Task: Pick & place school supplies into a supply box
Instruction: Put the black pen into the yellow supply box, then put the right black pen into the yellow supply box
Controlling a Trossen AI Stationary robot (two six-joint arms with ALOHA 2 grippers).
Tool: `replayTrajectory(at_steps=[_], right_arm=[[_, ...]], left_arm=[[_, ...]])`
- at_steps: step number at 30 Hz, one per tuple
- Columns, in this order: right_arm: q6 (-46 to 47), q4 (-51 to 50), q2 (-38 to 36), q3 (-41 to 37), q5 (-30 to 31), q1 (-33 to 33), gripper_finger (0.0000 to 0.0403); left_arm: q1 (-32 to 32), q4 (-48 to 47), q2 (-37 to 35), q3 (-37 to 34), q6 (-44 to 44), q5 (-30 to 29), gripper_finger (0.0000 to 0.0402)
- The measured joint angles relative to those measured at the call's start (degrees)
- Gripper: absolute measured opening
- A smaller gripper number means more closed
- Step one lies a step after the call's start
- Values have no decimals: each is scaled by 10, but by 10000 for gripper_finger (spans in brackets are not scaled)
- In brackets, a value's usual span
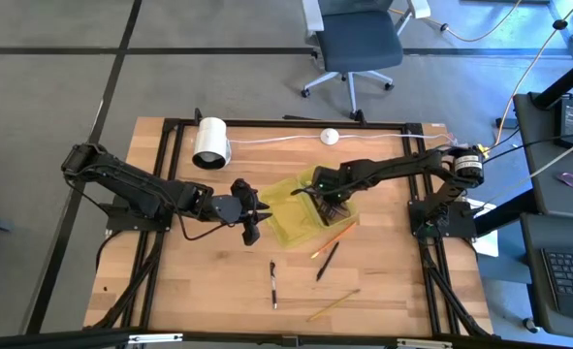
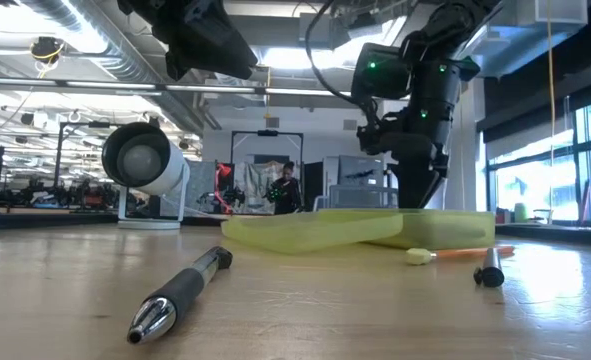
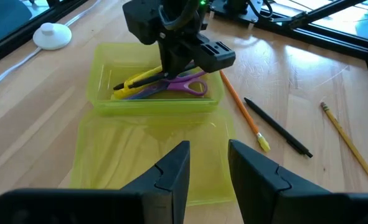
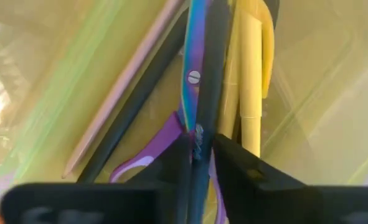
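A: High view: where is the supply box [image 1: 288, 225] placed?

B: It is set near the middle of the wooden worktop [image 1: 189, 281], between the two arms. Its deep tray part lies to the right, and a flat translucent flap is spread toward the left arm.

A: What is seen inside it?

B: In the left wrist view, purple-handled scissors [image 3: 187, 84] and a yellow pen [image 3: 139, 79] are laid in the tray. In the right wrist view a pinkish pencil [image 4: 124, 84] and a dark pen [image 4: 212, 93] are seen lying alongside the scissors.

A: How is the right hand [image 4: 199, 152] held?

B: It is lowered into the tray. Its fingers are drawn nearly together around the dark pen, with only a narrow gap; whether the pen is gripped or merely flanked cannot be told.

A: And the left hand [image 3: 205, 165]?

B: It is held over the flap, just left of the tray. Its fingers are parted a little and nothing is held between them.

A: Which supplies are left outside the box?

B: An orange pencil [image 1: 333, 237] is lying just near-right of the box, with a black pen [image 1: 327, 261] beside it. Another black pen [image 1: 273, 285] and a yellow pencil [image 1: 333, 304] are placed nearer the front edge. A white lamp [image 1: 210, 142] and a white puck [image 1: 330, 137] are set at the far side.
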Motion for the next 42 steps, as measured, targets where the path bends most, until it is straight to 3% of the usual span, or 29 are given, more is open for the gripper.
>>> replayTrajectory(at_steps=[5,10,14,21,30,42], right_arm=[[4,-2,-3,0,1,-5,133],[-20,-2,-41,0,1,-8,156],[-127,1,-94,0,-29,9,160],[-296,9,-154,0,-119,117,160],[-424,55,-125,0,-85,248,160],[-505,119,-12,0,-84,279,160]], left_arm=[[0,0,0,0,0,0,102],[0,0,0,0,0,0,102],[0,0,0,0,0,0,102],[0,0,0,0,0,0,102],[0,0,0,0,0,1,102],[0,0,0,0,0,1,102]])
